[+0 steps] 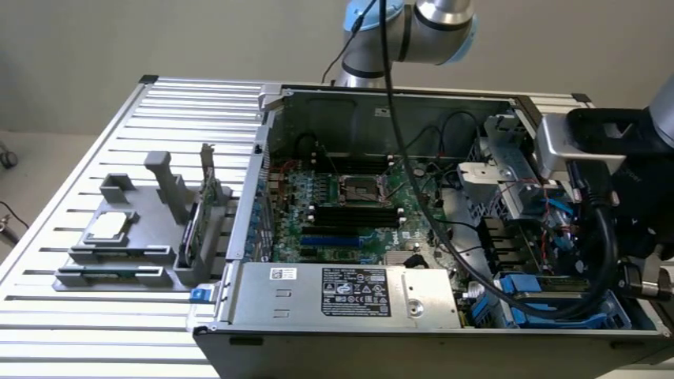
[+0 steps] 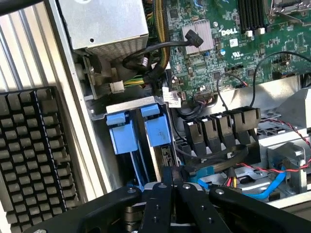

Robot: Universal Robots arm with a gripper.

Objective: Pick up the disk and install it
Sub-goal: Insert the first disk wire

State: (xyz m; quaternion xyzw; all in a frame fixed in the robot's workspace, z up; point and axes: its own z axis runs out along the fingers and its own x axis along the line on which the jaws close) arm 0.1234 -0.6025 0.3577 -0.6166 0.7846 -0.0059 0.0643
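Wrist: end effector (image 2: 176,187) fully shut, holds nothing; tips near disk (image 2: 158,130), contact unclear. Disk sits in drive bay (image 2: 131,104), blue carrier beside 2nd carrier (image 2: 123,135). Looks like seating stage: press straight along rails, stay off black cable plugs (image 2: 218,133) alongside.
Ext: end effector low over PC case (image 1: 421,351) corner; desk (image 1: 95,332) beneath case.

The arm (image 1: 443,24) is built of rounded silver-grey metal joints with light blue plastic caps (image 1: 361,14) on their ends. A thin black cable (image 1: 389,87) hangs from it. At the wrist a square silver block (image 1: 556,146) sits against a black housing (image 1: 616,154), and a thick black cable (image 1: 604,260) loops below. The gripper (image 2: 176,177) is matte black, made of flat jointed link bars dotted with small round screws (image 2: 218,191).
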